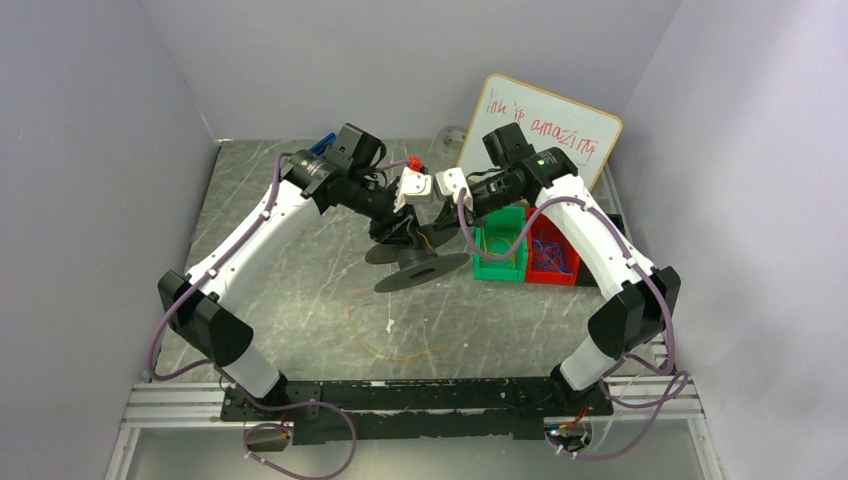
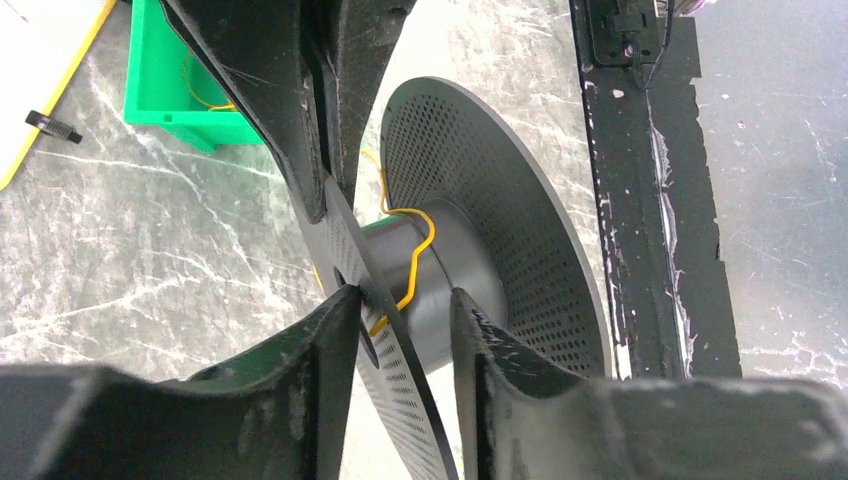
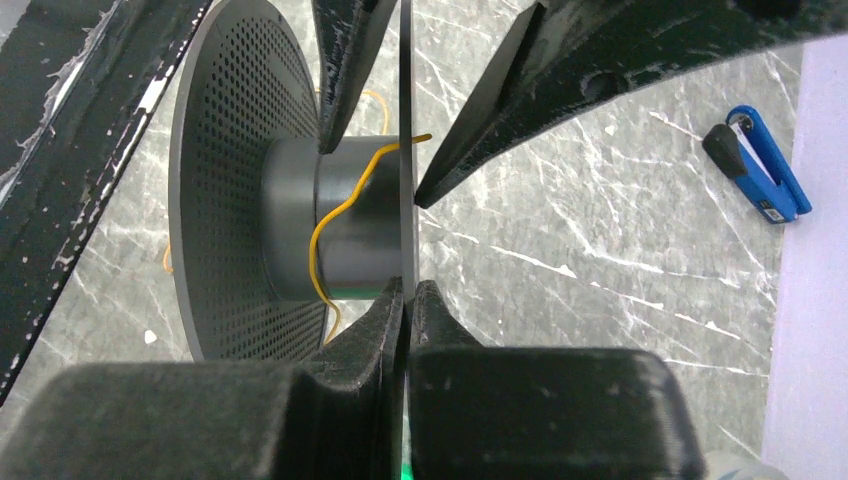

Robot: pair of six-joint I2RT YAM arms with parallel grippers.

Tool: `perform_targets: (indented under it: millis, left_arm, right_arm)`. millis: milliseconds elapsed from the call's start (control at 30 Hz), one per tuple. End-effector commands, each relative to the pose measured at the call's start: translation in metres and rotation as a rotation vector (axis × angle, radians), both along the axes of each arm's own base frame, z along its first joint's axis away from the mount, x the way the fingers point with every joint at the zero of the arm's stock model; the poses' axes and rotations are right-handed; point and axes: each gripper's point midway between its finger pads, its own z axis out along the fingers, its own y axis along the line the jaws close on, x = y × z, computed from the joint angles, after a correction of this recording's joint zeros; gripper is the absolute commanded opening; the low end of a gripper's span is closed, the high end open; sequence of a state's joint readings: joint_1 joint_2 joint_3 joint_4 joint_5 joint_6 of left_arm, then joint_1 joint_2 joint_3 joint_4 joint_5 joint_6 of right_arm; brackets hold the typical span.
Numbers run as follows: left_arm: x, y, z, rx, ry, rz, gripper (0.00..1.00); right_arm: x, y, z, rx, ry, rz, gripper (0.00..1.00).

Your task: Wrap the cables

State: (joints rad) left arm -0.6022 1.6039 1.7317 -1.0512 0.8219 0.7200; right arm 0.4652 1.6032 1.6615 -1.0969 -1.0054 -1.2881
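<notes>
The right gripper (image 3: 407, 292) is clamping the spool (image 3: 225, 150) flange (image 3: 404, 120), jaws together; the left gripper (image 2: 405, 300) is straddling it, jaws apart; the cable (image 3: 335, 215) is crossing the hub (image 3: 290, 230).

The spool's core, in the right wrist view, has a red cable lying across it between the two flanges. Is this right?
Not quite: the cable across the core of the spool is yellow, not red, as the right wrist view shows.
</notes>
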Motion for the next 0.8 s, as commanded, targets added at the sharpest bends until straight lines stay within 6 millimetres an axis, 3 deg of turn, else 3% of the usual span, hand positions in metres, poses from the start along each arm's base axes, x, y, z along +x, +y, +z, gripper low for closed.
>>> perform_targets:
  millis: [0,100,167,200,433,467,667,767]
  left_arm:
    - [-0.004,-0.002,0.005,-0.011,-0.014,-0.019,0.37]
    - [-0.005,-0.003,0.007,-0.021,-0.014,-0.027,0.28]
    - [-0.005,-0.003,0.009,-0.025,-0.013,-0.028,0.07]
    - [-0.006,-0.003,0.009,-0.027,-0.011,-0.031,0.03]
    - [0.004,-0.004,0.006,-0.013,-0.008,0.036,0.03]
    - [0.007,-0.004,0.005,-0.010,-0.003,0.057,0.03]
    - [0.016,0.000,0.006,-0.012,0.007,0.124,0.03]
    - [0.021,0.005,0.019,-0.041,0.013,0.156,0.03]
  right_arm:
    - [-0.003,0.010,0.041,0.121,-0.074,0.049,0.00]
    - [-0.001,0.010,0.039,0.116,-0.070,0.044,0.00]
    - [0.000,0.010,0.039,0.115,-0.068,0.041,0.00]
    - [0.001,0.010,0.039,0.115,-0.068,0.037,0.00]
    - [0.010,0.011,0.040,0.120,-0.069,0.001,0.00]
    - [0.012,0.011,0.041,0.118,-0.066,-0.009,0.04]
    - [0.031,0.001,0.048,0.155,-0.072,-0.106,0.59]
    - [0.041,-0.014,0.060,0.201,-0.053,-0.156,0.70]
